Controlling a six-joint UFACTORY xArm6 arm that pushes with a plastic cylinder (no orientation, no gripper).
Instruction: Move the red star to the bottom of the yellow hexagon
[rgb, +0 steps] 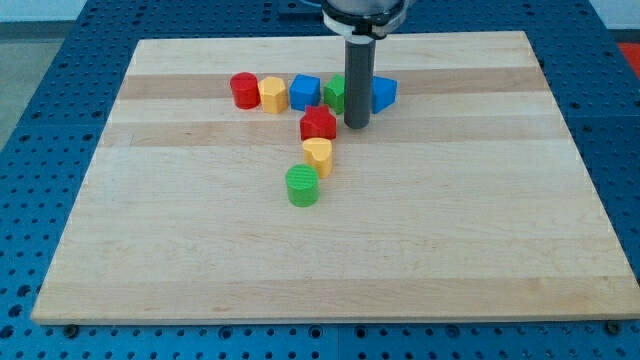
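Your board: wide bare wood toward the view's bottom. My tip sits just right of the red star; yellow hexagon upper left. Jaws: none fitted.

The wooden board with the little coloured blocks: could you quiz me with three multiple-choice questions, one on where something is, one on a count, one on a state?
1. Where is my tip relative to the red star?
A. at the star's right in the view
B. below it
C. far left

2. How many green blocks show?
A. none
B. one
C. two

3. Which block does the rod partly hide?
A. green cylinder
B. green block in the top row
C. red cylinder

Answers: 1 A, the rod ends just right of the star. 2 C, one low, one in the row. 3 B, the rod crosses it.
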